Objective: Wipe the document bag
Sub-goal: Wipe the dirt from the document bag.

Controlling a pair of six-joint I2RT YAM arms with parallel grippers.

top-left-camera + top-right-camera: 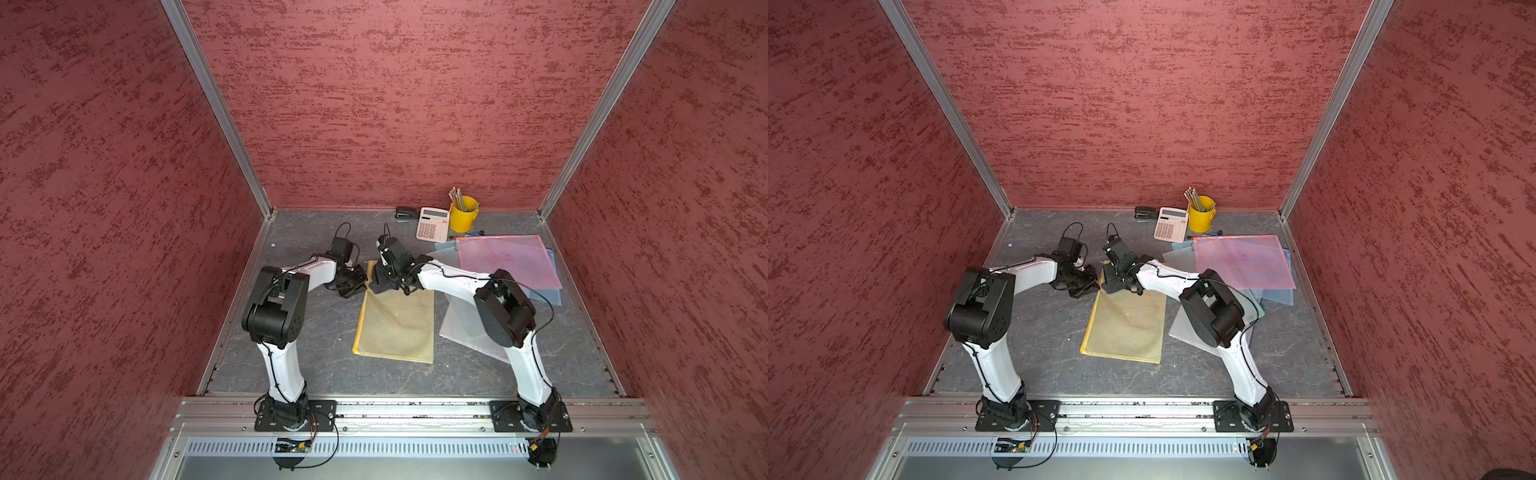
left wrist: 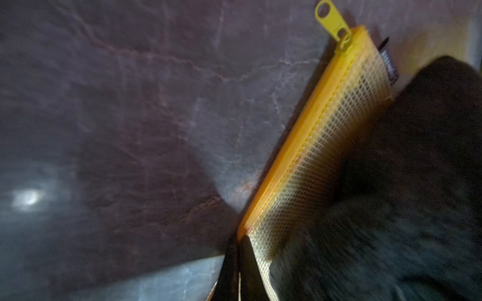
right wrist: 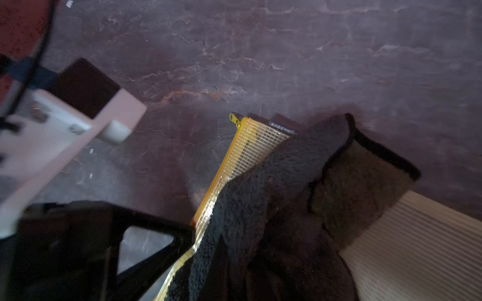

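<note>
Dark marbled tabletop, red walls on three sides, open room left of the bag. Both my elbows are raised, forearms angled inward. Left gripper is pressed together, tip at the zipper edge of the yellow document bag mid-table. Right gripper pinches the dark cloth on the bag's far end. Clear folder lies just beside the bag's right edge, pink folder beyond.

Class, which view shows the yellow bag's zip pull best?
The left wrist view: the zip pull is large at the bag's corner. The right wrist view shows it small; in both top views it is too small to tell.
</note>
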